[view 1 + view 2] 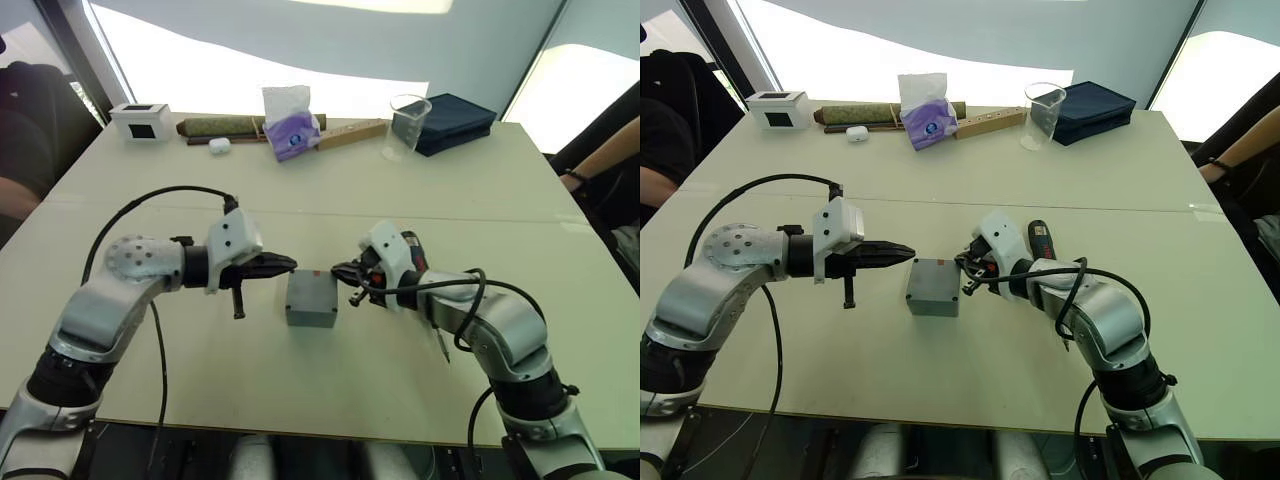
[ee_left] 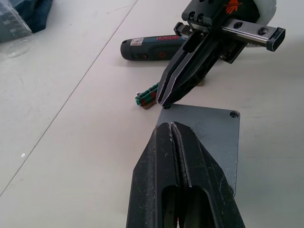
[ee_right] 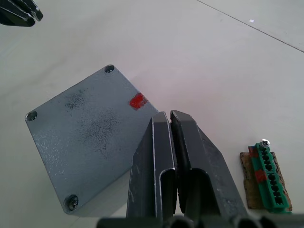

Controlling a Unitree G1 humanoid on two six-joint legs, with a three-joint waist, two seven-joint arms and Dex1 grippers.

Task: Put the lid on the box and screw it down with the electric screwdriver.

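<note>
— Where's the lid [image 3: 90, 137]?
— On the box [image 1: 311, 300], mid-table, toward the near edge. I've got both grippers, left [image 1: 285, 264] and right [image 1: 343, 272], clenched empty, flanking it to square it, I'd say.
— Screwdriver [image 2: 154, 47]?
— Lying just behind my right gripper, untouched.

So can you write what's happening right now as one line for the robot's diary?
lid: on box | left gripper: shut, empty, beside box | right gripper: shut, empty, beside box | electric screwdriver: lying on table, untouched
</note>
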